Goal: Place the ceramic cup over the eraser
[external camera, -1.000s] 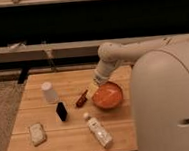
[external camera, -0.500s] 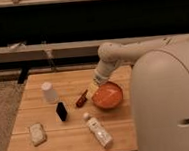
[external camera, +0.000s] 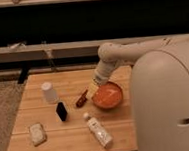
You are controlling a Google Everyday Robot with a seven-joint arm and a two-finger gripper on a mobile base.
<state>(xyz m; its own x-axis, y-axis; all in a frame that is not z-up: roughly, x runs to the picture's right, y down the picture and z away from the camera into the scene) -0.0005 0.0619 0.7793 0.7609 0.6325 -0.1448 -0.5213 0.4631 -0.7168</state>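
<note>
The white ceramic cup (external camera: 49, 92) stands on the left part of the wooden table (external camera: 73, 132), resting mouth-down as far as I can tell. The black eraser (external camera: 62, 112) stands just in front of it and a little to the right, apart from it. My gripper (external camera: 93, 90) hangs at the end of the arm, over the left rim of the orange bowl (external camera: 108, 95), well to the right of the cup and the eraser. It holds nothing that I can see.
A small red-brown object (external camera: 81, 98) lies just left of the gripper. A white bottle with a label (external camera: 99, 131) lies at the front. A pale flat packet (external camera: 37, 134) lies at the front left. My white body (external camera: 166, 108) fills the right side.
</note>
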